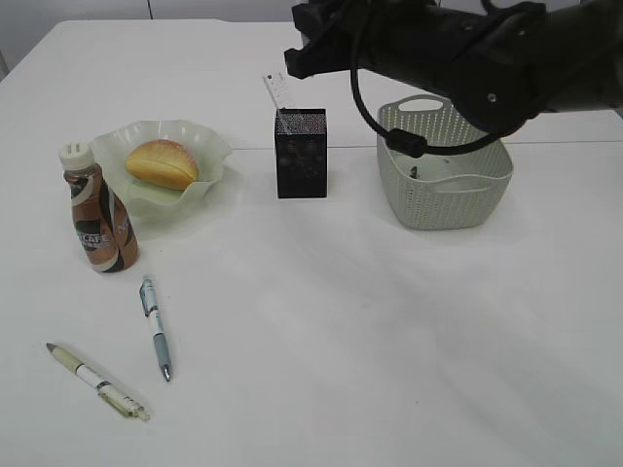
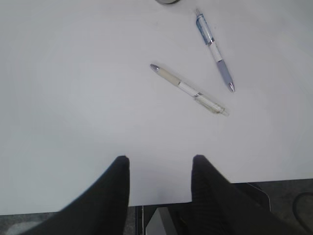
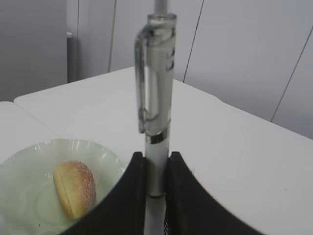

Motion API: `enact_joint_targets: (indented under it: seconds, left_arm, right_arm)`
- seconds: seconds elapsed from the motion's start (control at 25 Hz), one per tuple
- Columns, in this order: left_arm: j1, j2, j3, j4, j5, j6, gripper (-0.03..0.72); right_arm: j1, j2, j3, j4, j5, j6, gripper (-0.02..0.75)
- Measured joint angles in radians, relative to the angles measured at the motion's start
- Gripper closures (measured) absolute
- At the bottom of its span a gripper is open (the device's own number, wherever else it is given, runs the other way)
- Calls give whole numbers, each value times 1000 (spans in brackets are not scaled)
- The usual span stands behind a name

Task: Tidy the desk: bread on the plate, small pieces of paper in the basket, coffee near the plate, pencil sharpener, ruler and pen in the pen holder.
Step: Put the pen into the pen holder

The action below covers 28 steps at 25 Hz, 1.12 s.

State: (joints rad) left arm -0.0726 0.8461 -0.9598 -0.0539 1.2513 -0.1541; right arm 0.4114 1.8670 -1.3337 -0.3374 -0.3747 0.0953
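My right gripper is shut on a clear-topped pen, held upright. In the exterior view that gripper hangs above the black pen holder, where the clear ruler stands. The bread lies on the green plate, and the coffee stands beside it. A blue pen and a cream pen lie on the desk at the front left. My left gripper is open and empty over the desk's near edge, short of both pens. The pencil sharpener and paper pieces are not visible.
The sage-green basket stands right of the pen holder, partly under my right arm and its looping cable. The right wrist view also shows the plate with the bread at lower left.
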Motion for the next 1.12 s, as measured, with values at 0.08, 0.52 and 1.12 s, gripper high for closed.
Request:
enact_joint_targets:
  seconds: [0.08, 0.52, 1.12]
  left_arm:
    - [0, 0, 0, 0, 0, 0, 381]
    - [0, 0, 0, 5, 0, 0, 381]
    - [0, 0, 0, 7, 0, 2, 381]
  right_arm:
    - [-1, 61, -39, 20, -49, 0, 668]
    - [-33, 298, -319, 152, 28, 0, 668]
    - [-60, 444, -410, 172, 70, 24, 669]
